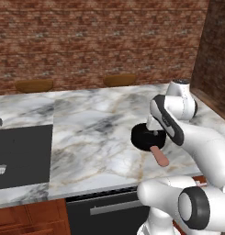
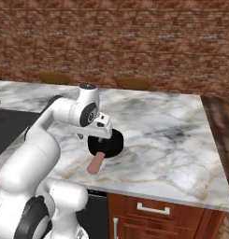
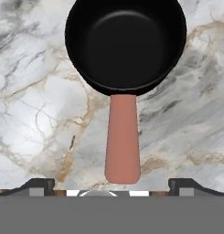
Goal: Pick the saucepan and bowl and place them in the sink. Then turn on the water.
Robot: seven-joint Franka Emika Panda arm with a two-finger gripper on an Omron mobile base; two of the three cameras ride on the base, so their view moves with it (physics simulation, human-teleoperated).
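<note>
Above the pan [image 3: 125, 45] on the counter [image 3: 35, 114], the hand [image 3: 111, 185] hangs spread, empty. Its handle [image 3: 123, 139] points to 6 o'clock between the fingertips [image 3: 38, 185]. Closing too near that handle's free end could let the pan tip or swing.

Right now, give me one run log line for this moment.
phase: approach | gripper: open above saucepan handle | saucepan: on counter | sink: no pan

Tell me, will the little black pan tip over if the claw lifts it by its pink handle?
Probably it would tilt: the pan hangs its round bowl off one end of the handle. It looks stiff, not floppy. Its flat base likely keeps it from rolling.
</note>
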